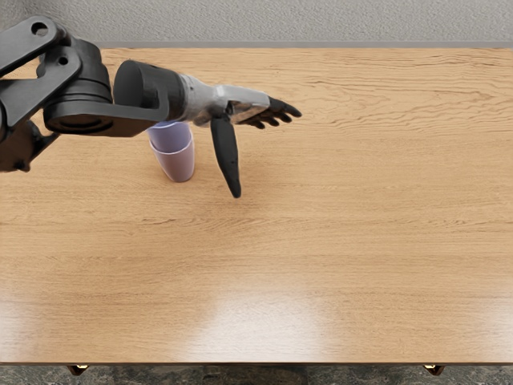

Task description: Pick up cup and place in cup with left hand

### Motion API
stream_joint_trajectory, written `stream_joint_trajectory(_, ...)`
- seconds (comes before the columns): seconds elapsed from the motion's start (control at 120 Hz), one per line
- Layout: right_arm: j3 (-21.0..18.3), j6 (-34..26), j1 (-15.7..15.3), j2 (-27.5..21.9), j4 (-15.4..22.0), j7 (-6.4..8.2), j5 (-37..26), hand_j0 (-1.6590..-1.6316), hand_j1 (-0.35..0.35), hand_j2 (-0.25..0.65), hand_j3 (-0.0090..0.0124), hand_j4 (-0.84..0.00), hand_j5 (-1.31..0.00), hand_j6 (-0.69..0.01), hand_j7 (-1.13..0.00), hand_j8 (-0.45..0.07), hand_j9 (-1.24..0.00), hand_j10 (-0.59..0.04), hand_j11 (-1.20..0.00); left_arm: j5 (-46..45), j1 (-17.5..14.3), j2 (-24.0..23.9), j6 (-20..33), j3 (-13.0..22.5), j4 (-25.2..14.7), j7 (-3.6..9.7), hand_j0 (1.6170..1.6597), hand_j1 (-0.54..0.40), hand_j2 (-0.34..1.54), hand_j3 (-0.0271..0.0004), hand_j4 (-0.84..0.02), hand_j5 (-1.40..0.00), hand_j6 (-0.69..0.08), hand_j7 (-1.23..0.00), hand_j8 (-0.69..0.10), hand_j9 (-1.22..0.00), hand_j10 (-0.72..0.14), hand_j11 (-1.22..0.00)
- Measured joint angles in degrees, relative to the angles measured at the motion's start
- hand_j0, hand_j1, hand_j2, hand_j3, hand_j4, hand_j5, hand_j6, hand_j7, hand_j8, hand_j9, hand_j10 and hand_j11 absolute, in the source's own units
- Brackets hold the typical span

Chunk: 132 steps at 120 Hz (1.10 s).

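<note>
The smooth blue-violet cup point(171, 139) sat inside the tapered pink cup point(176, 166), with the black-and-white left hand point(240, 106) spread empty alongside, presumably to avoid tipping them.

Left arm point(76, 100): extended from left edge | left hand point(255, 140): open, thumb point(228, 156) spread apart from extended fingers point(282, 110)
</note>
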Motion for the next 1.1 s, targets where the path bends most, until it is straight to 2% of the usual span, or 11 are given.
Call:
stream_joint_trajectory(0.142, 0.0, 0.0, 0.0, 0.0, 0.0, 0.0, 0.0, -1.6581, -0.349, 0.0, 0.0, 0.0, 0.0, 0.0, 0.0, 0.0, 0.0, 0.0, 0.0, -24.37, 3.74, 5.31, -3.89, -0.45, 0.0, 0.0, 1.6581, 0.317, 0.01, 0.0, -0.028, -0.04, -0.029, -0.04, -0.028, -0.04, -0.028, -0.04)
stream_joint_trajectory(0.233, 0.0, 0.0, 0.0, 0.0, 0.0, 0.0, 0.0, -1.6581, -0.349, 0.0, 0.0, 0.0, 0.0, 0.0, 0.0, 0.0, 0.0, 0.0, 0.0, -37.71, 11.4, 5.78, -4.68, -2.81, 0.05, 0.0, 1.6581, 0.325, 0.0, 0.0, -0.021, -0.03, -0.021, -0.03, -0.021, -0.03, -0.021, -0.03)
stream_joint_trajectory(0.292, 0.0, 0.0, 0.0, 0.0, 0.0, 0.0, 0.0, -1.6581, -0.349, 0.0, 0.0, 0.0, 0.0, 0.0, 0.0, 0.0, 0.0, 0.0, 0.0, -42.35, 14.11, 6.34, -4.91, -4.29, 0.06, 0.0, 1.6581, 0.33, 0.0, 0.0, -0.017, -0.02, -0.017, -0.02, -0.017, -0.02, -0.017, -0.02)
stream_joint_trajectory(0.342, 0.0, 0.0, 0.0, 0.0, 0.0, 0.0, 0.0, -1.6581, -0.349, 0.0, 0.0, 0.0, 0.0, 0.0, 0.0, 0.0, 0.0, 0.0, 0.0, -45.25, 15.23, 9.53, -5.04, -5.26, 0.07, 0.0, 1.6581, 0.333, 0.0, 0.0, -0.014, -0.02, -0.014, -0.02, -0.014, -0.02, -0.014, -0.02)
stream_joint_trajectory(0.5, 0.0, 0.0, 0.0, 0.0, 0.0, 0.0, -0.01, -1.6581, -0.349, 0.0, 0.0, 0.0, 0.0, 0.0, 0.0, 0.0, 0.0, 0.0, 0.0, -51.93, 24.31, 21.17, -5.2, -6.62, 0.0, 0.0, 1.6581, 0.34, 0.0, 0.0, -0.008, -0.01, -0.008, -0.01, -0.007, -0.01, -0.008, -0.01)
stream_joint_trajectory(0.633, 0.0, 0.0, 0.0, 0.0, 0.0, 0.0, 0.0, -1.6581, -0.349, 0.0, 0.0, 0.0, 0.0, 0.0, 0.0, 0.0, 0.0, 0.0, 0.0, -53.55, 26.53, 30.62, -5.24, -6.85, -0.21, 0.0, 1.6581, 0.342, 0.0, 0.0, -0.005, -0.01, -0.005, -0.01, -0.005, -0.01, -0.005, -0.01)
stream_joint_trajectory(0.767, 0.0, 0.0, 0.0, 0.0, 0.0, 0.0, 0.0, -1.6581, -0.349, 0.0, 0.0, 0.0, 0.0, 0.0, 0.0, 0.0, 0.0, 0.0, 0.0, -54.01, 28.89, 35.98, -5.26, -6.83, -0.25, 0.0, 1.6581, 0.344, 0.0, 0.0, -0.003, -0.01, -0.003, -0.01, -0.003, -0.01, -0.003, -0.01)
stream_joint_trajectory(0.85, 0.0, 0.0, 0.0, 0.0, 0.0, 0.0, 0.0, -1.6581, -0.349, 0.0, 0.0, 0.0, 0.0, 0.0, 0.0, 0.0, 0.0, 0.0, 0.0, -54.15, 29.12, 39.82, -5.28, -6.83, -0.22, 0.0, 1.6581, 0.344, 0.0, 0.0, -0.002, 0.0, -0.002, 0.0, -0.002, -0.01, -0.003, -0.01)
stream_joint_trajectory(0.925, 0.0, 0.0, 0.0, 0.0, 0.0, 0.0, 0.0, -1.6581, -0.349, 0.0, 0.0, 0.0, 0.0, 0.0, 0.0, 0.0, 0.0, 0.0, 0.0, -55.24, 29.13, 41.14, -5.28, -6.86, 0.26, 0.0, 1.6581, 0.345, 0.0, 0.0, -0.002, 0.0, -0.001, 0.0, -0.002, 0.0, -0.002, 0.0)
stream_joint_trajectory(1.1, 0.0, 0.0, 0.0, 0.0, 0.0, 0.0, 0.0, -1.6581, -0.349, 0.0, 0.0, 0.0, 0.0, 0.0, 0.0, 0.0, 0.0, 0.0, 0.0, -59.97, 29.19, 41.97, -5.29, -6.93, 4.43, 0.0, 1.6581, 0.345, 0.0, 0.0, 0.0, 0.0, 0.0, 0.0, 0.0, 0.0, -0.001, 0.0)
